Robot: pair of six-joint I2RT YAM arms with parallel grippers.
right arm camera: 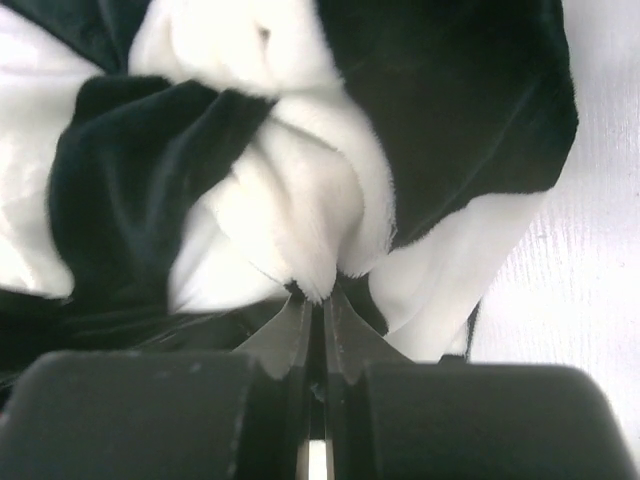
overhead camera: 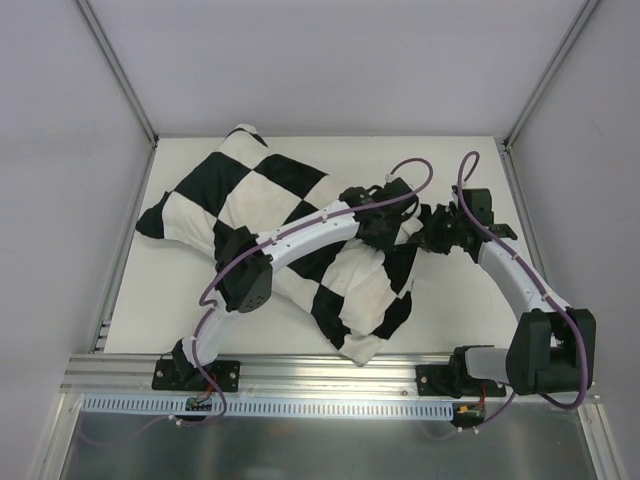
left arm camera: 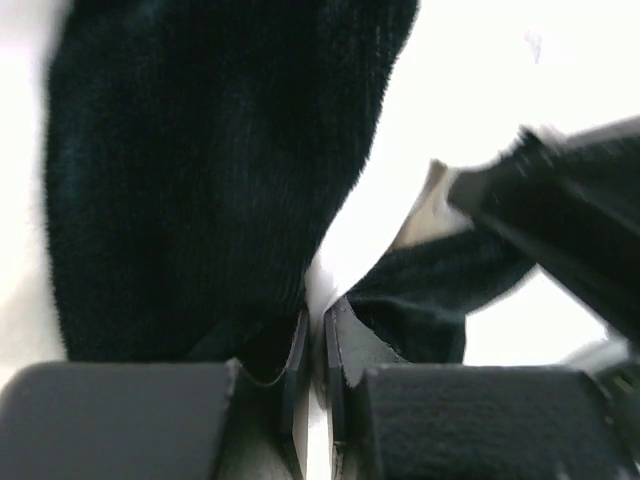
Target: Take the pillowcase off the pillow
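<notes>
The black-and-white checkered pillowcase (overhead camera: 280,200) lies stuffed across the white table. The plain white pillow is hidden inside it. My left gripper (overhead camera: 385,222) reaches over the case to its right end. In the left wrist view the gripper (left arm camera: 318,320) is shut on a thin white fold of the pillowcase (left arm camera: 200,150). My right gripper (overhead camera: 432,235) meets the same end from the right. In the right wrist view it (right arm camera: 318,300) is shut on a bunched white plush fold of the pillowcase (right arm camera: 130,180). The two grippers are close together.
The table (overhead camera: 460,300) has grey walls on three sides. An aluminium rail (overhead camera: 330,370) with the arm bases runs along the near edge. The right gripper's black body (left arm camera: 570,220) shows close in the left wrist view. The left arm (overhead camera: 300,240) crosses over the case.
</notes>
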